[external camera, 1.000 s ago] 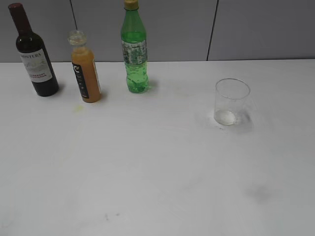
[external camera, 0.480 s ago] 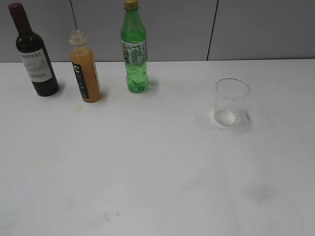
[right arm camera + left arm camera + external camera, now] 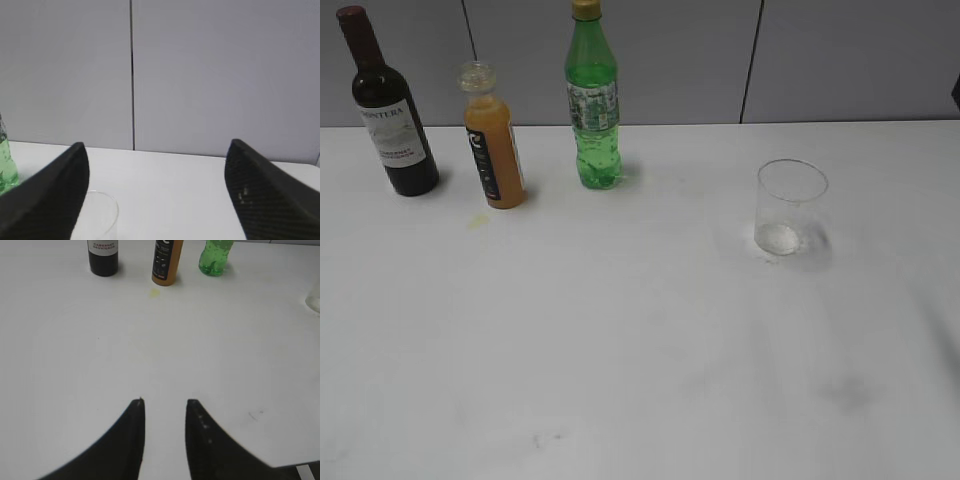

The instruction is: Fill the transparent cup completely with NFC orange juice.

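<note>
Standing upright on the white desk [image 3: 640,340], far right of the NFC orange juice [image 3: 495,150], the transparent cup [image 3: 790,207], empty. Juice bottle flanked by wine bottle [image 3: 388,110] and green bottle [image 3: 592,100]. Left gripper [image 3: 164,402]: fingers narrowly parted, holding nothing. Right gripper [image 3: 155,150]: fingers spread wide to the right of the cup, empty.

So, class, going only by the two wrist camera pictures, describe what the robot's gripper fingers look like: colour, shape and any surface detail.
The left gripper has two black fingers, broad at the base and curving to narrow tips. The right gripper has dark fingers with a fine woven-looking texture, tapering to blunt points. No cables or lettering show.
</note>
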